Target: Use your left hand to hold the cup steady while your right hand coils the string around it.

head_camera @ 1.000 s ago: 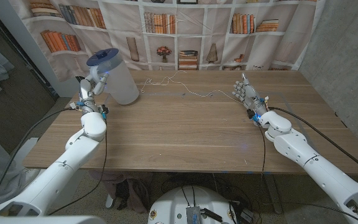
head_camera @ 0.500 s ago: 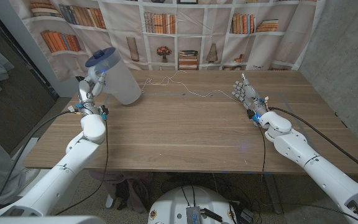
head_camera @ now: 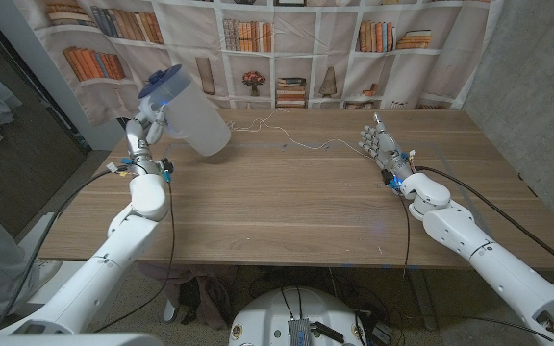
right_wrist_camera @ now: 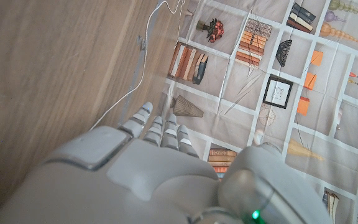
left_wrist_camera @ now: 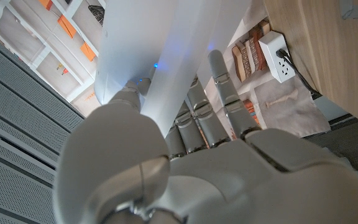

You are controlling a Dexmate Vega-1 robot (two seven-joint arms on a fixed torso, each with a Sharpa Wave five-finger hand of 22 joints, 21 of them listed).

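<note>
White cup (head_camera: 196, 122) with blue lid (head_camera: 160, 84), white string (head_camera: 301, 144), brown wooden table (head_camera: 287, 211).

Behind the wooden table (head_camera: 296, 202) hangs a curtain printed with bookshelves (head_camera: 287, 48), a grey concrete wall (head_camera: 537, 77) stands beside it, and a white power strip (left_wrist_camera: 277, 57) lies below.

Lighting even and soft across the table (head_camera: 287, 202), moderately bright; shadows faint; dim at far left beside the backdrop; head view bends straight lines toward its edges; wrist views blur the near hands, left hand (left_wrist_camera: 185, 162) and right hand (right_wrist_camera: 148, 168); the cup (left_wrist_camera: 166, 50) washes out white, with a small blue glint.
</note>
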